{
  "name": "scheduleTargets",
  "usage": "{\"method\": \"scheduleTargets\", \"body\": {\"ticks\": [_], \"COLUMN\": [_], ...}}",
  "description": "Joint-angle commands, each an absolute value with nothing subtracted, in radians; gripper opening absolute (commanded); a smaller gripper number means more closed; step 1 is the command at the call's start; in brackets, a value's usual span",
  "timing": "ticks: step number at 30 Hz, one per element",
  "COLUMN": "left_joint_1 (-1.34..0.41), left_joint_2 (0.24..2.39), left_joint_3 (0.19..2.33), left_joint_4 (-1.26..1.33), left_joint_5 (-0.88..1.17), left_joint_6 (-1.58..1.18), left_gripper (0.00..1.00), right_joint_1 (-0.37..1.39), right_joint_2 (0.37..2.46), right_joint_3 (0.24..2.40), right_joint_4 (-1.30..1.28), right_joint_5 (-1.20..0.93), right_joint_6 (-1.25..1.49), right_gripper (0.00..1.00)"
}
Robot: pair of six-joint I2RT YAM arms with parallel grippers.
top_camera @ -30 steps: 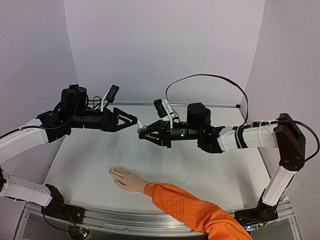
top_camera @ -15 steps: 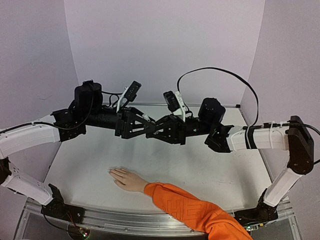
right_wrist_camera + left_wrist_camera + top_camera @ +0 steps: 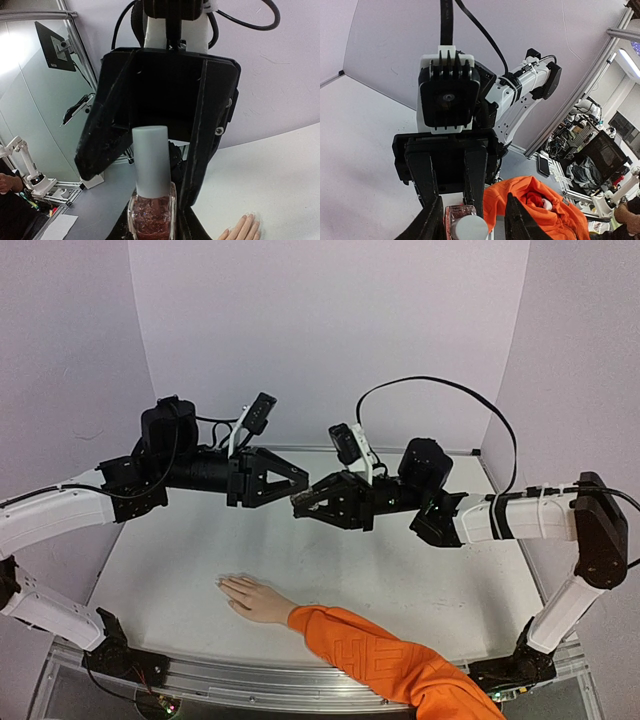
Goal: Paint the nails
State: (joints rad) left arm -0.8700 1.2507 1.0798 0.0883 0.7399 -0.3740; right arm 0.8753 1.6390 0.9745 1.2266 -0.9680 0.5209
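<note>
The pale hand (image 3: 250,596) in an orange sleeve (image 3: 380,662) lies flat on the table, its nails (image 3: 225,585) barely distinguishable from the skin. Fingertips of the hand (image 3: 244,228) also show at the bottom of the right wrist view. Above it, my right gripper (image 3: 298,506) is shut on a small glass bottle of reddish polish (image 3: 152,216) with a grey cap (image 3: 151,160). My left gripper (image 3: 300,480) faces it. The left fingers (image 3: 432,220) straddle the cap (image 3: 467,228), with a gap still showing on one side.
Both arms meet in mid-air over the middle of the white table (image 3: 450,580). Pale walls (image 3: 330,330) close in the back and sides. A metal rail (image 3: 220,672) runs along the near edge.
Both grippers moved to the right, the left one further, closing in on the other. The left jaws stayed wide open, coming around the bottle's cap. The hand stayed still.
</note>
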Motion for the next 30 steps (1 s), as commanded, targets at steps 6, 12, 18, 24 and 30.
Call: {"method": "scheduleTargets", "body": {"ticks": [6,12,18,24,30], "left_joint_1": [-0.871,-0.871,-0.871,-0.871,-0.871], "left_joint_2": [1.246,1.277,1.320,1.376,1.334], "left_joint_3": [1.118,1.145,1.172,1.207,1.191], "left_joint_4": [0.133,0.016,-0.188,-0.229,-0.230], "left_joint_5": [0.669,0.510,0.128,0.164,0.186], "left_joint_6": [-0.366,-0.371,-0.506,-0.551,-0.518], "left_gripper": [0.18,0.00,0.00,0.00,0.15], "right_joint_1": [0.873,0.887,1.047,1.065,1.033], "right_joint_2": [1.620,1.591,1.655,1.774,1.767], "right_joint_3": [1.011,1.043,1.086,1.198,1.192], "right_joint_4": [1.166,0.909,0.905,0.963,0.976], "right_joint_5": [-0.817,-0.377,0.700,0.617,0.316], "right_joint_6": [0.391,0.194,0.028,0.026,0.087], "right_gripper": [0.00,0.00,0.00,0.00,0.00]}}
